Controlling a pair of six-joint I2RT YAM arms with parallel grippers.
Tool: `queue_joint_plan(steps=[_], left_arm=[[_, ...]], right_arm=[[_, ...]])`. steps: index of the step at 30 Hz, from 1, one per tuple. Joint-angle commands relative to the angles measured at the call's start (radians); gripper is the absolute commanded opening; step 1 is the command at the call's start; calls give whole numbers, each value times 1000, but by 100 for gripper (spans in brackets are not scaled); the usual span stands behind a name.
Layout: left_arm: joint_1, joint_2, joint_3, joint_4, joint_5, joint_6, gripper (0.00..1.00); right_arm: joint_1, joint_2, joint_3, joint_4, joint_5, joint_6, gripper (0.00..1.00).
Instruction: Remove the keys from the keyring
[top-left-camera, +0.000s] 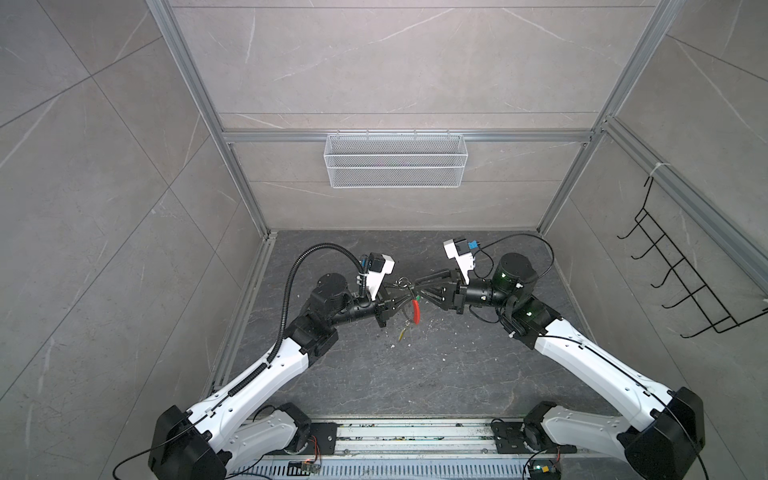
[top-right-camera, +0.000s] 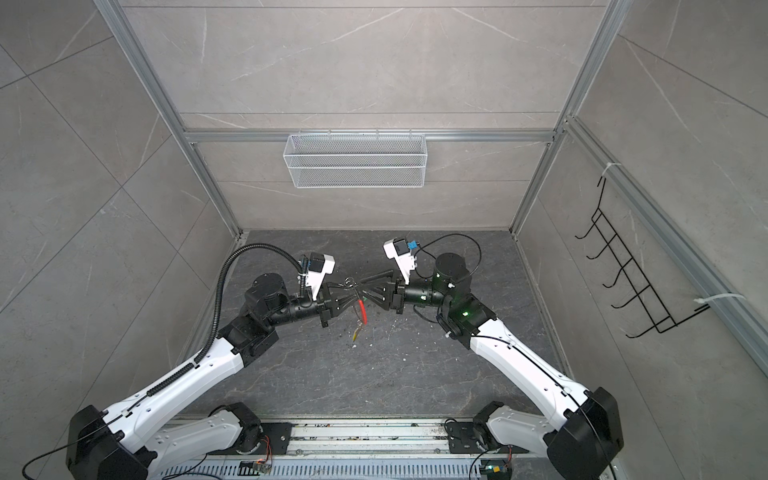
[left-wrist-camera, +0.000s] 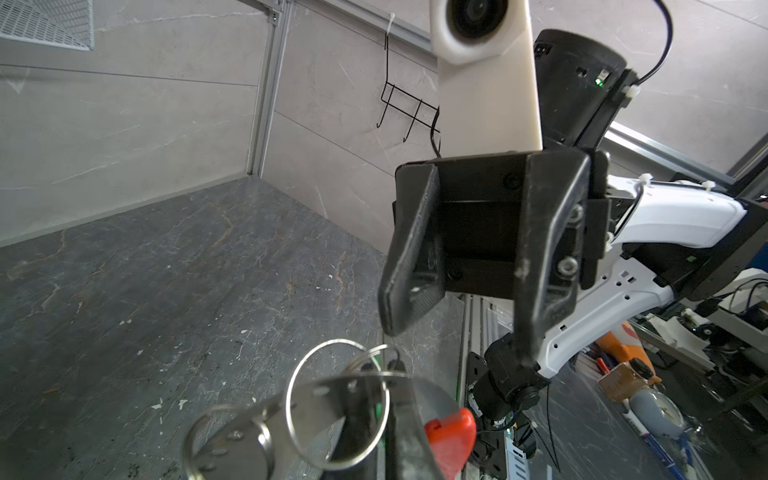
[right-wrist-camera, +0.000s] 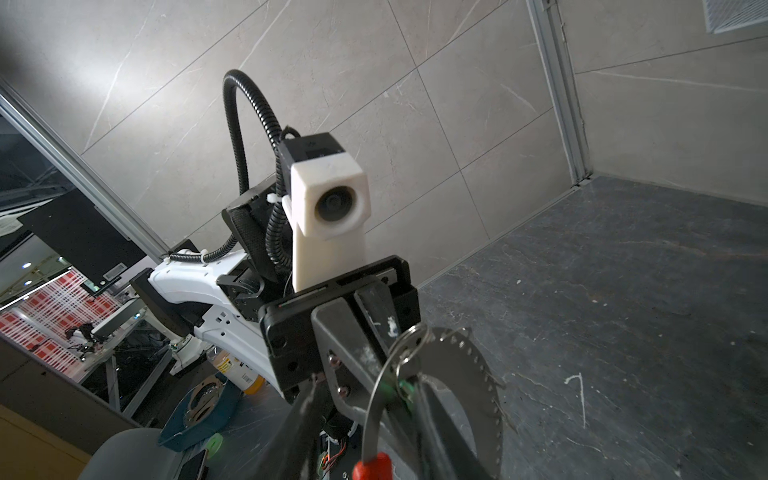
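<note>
One mesh basket (top-left-camera: 395, 160) | on rear rail (top-left-camera: 270, 136) | keyring (top-left-camera: 416, 311) apart, in left tool (top-left-camera: 408, 299)

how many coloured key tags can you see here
2. The yellow tag dangles below the red sleeve of the keyring; the green tag sits on the wire past the sleeve's other end. Others may be hidden.

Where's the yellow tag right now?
Yellow tag is mid-scene in both top views, just below the keyring's red sleeve, under the gap between left hand and right hand.
</note>
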Motion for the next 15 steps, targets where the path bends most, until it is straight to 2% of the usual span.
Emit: queue_joint_plan(steps=[1,4,9,15], left_arm=[[-18,-37,10,12,-15,69,0],[-29,-42,15,-6,-11,93,0],[-33,-38,22,-23,-1,99,0],[-35,-34,25,-24,-7,99,0]], right_arm=[[2,-25,48,-89,44,-14,45],[3,-13,64,-128,44,-28,46],[5,1,86,-169,30,-67,40],[24,14,112,-208,12,-96,39]])
